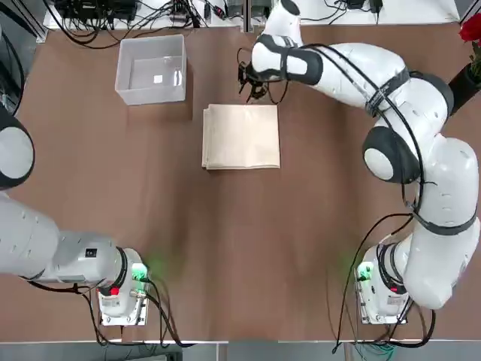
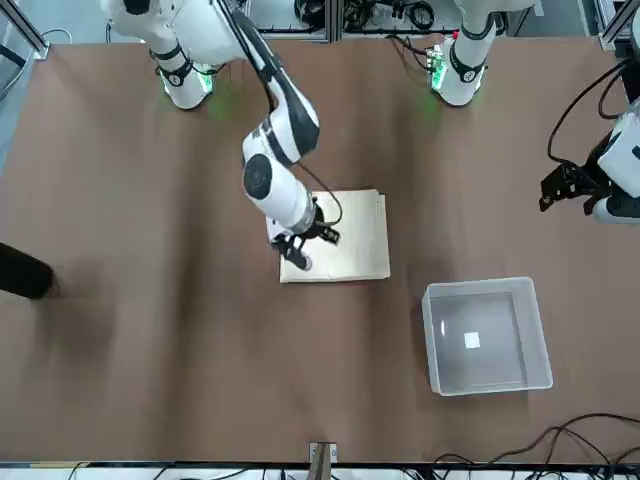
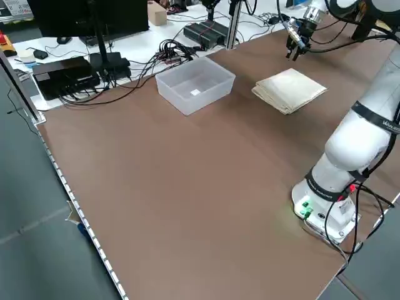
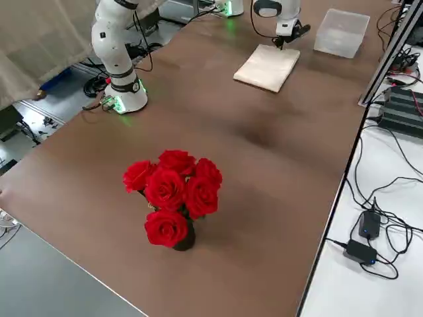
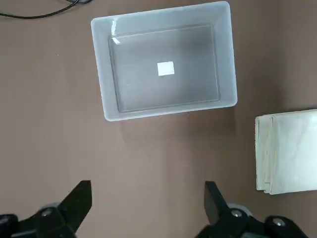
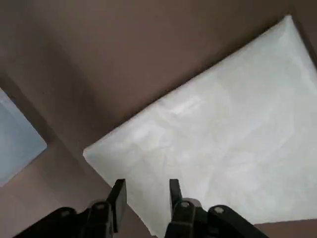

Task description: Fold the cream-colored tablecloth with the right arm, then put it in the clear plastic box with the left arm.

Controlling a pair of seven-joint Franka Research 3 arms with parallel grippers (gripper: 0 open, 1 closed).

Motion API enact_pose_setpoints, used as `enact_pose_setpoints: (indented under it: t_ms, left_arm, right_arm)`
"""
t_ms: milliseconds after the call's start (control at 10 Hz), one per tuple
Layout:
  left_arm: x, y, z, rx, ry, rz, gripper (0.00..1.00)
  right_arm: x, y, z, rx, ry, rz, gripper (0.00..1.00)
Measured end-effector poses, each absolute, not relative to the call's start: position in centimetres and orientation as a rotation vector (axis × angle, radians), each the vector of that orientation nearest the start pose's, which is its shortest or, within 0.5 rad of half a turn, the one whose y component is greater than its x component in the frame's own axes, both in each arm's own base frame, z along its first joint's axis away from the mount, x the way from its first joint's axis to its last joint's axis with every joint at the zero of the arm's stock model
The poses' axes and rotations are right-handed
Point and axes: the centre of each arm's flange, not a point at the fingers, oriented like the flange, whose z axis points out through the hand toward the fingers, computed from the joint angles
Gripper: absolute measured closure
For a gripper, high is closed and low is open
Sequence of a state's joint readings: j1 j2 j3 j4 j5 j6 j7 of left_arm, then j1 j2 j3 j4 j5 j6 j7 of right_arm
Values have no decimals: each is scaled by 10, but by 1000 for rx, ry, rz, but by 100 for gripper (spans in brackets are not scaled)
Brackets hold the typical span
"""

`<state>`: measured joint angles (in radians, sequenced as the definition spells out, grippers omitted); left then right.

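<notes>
The right gripper (image 6: 146, 198) is seen partly open, empty, the folded cream-colored tablecloth (image 6: 213, 144) lying beyond its fingertips. The left gripper (image 5: 148, 201) is spread wide, holding nothing.

no readable text; white label (image 5: 165, 68) in clear plastic box (image 5: 101, 89) shows no legible print.

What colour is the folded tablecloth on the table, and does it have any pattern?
The tablecloth is plain cream, with no pattern; the top view shows it best.
</notes>
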<state>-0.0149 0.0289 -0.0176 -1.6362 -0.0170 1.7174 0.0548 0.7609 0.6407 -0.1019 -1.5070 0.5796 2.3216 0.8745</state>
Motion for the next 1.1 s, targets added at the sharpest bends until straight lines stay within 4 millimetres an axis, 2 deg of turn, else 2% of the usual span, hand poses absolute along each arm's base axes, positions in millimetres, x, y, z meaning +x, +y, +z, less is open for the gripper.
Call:
enact_pose_setpoints:
  t_ms: [200,400,600,800,1100]
  left_arm:
    - [575,-20,590,-3154,135,-82,0]
    - [575,-21,590,-3154,136,-82,0]
    - [575,-21,590,-3154,136,-82,0]
    - [575,-21,590,-3154,136,-82,0]
    - [575,-20,590,-3154,135,-82,0]
  right_arm:
    - [574,449,311,-2653,702,169,55]
    - [584,433,314,-2759,633,151,54]
    - [599,409,331,-2828,530,218,55]
    - [618,370,359,-2863,419,297,55]
    - [636,297,404,-2930,331,314,52]
